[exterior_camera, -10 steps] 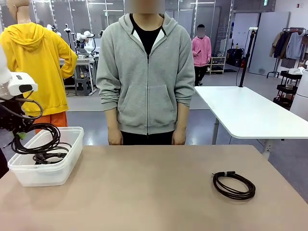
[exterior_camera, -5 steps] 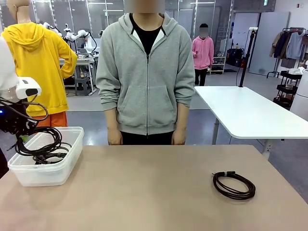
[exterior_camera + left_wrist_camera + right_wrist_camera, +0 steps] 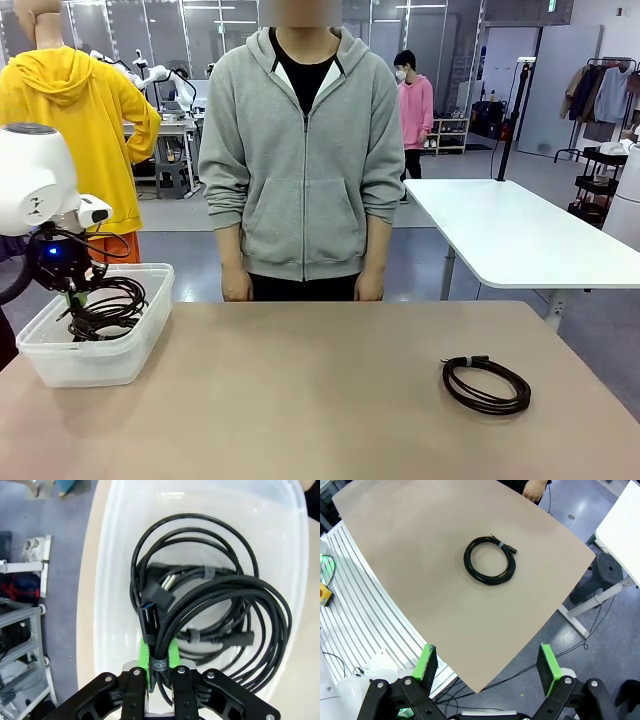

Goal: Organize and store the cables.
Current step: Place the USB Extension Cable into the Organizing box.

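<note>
The work surface is 1 table with a plain tan top. 2 items rest directly on it.

Item 1: a translucent white plastic bin, rectangular with rounded corners, stands at the robot's left end of the top, close to the left edge. Black cords lie coiled on the bin floor.

Item 2: 1 coiled black cable lies flat on the top at the robot's right, well apart from the bin. Its plug ends sit at the far side of the coil.
</note>
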Available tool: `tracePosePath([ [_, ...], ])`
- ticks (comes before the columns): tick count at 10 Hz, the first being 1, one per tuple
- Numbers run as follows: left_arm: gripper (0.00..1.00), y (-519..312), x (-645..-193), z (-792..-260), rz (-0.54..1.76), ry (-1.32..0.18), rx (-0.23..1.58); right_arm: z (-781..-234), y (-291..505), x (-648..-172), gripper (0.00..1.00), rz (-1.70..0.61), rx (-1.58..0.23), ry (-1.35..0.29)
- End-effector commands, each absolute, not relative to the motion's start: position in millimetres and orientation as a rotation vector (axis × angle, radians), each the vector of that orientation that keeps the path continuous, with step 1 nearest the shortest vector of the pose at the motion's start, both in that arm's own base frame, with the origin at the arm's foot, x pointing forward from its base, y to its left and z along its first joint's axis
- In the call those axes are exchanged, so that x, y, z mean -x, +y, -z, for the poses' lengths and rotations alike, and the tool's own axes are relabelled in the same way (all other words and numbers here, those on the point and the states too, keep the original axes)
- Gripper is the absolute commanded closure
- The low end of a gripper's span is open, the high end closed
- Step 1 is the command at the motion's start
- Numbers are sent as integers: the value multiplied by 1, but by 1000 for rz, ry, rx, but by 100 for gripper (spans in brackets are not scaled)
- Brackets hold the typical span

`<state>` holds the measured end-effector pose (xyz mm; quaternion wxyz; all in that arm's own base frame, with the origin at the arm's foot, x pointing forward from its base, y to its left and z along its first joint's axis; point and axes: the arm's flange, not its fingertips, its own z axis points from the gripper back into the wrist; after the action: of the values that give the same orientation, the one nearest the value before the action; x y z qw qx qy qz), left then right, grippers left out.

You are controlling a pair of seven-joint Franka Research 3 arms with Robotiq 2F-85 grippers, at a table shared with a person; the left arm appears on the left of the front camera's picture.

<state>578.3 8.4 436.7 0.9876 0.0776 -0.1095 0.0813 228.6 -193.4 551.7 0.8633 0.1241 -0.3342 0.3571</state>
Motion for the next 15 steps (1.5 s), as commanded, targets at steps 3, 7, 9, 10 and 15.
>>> tracePosePath([
  [3, 43, 7, -606, -430, -193, -164, -143, -552, -192, -229, 0, -727, -254, -687],
  [7, 0, 12, -598, -431, -182, -158, -131, -552, -192, -229, 0, -727, -254, -687],
  [9, 0, 13, -594, -435, -219, -137, -117, -552, -192, -229, 0, -727, -254, -687],
  [10, 17, 10, -591, -433, -209, -116, -93, -552, -192, -229, 0, -727, -254, -687],
  [15, 17, 12, -599, -428, -199, -167, -142, -552, -192, -229, 0, -727, -254, -687],
])
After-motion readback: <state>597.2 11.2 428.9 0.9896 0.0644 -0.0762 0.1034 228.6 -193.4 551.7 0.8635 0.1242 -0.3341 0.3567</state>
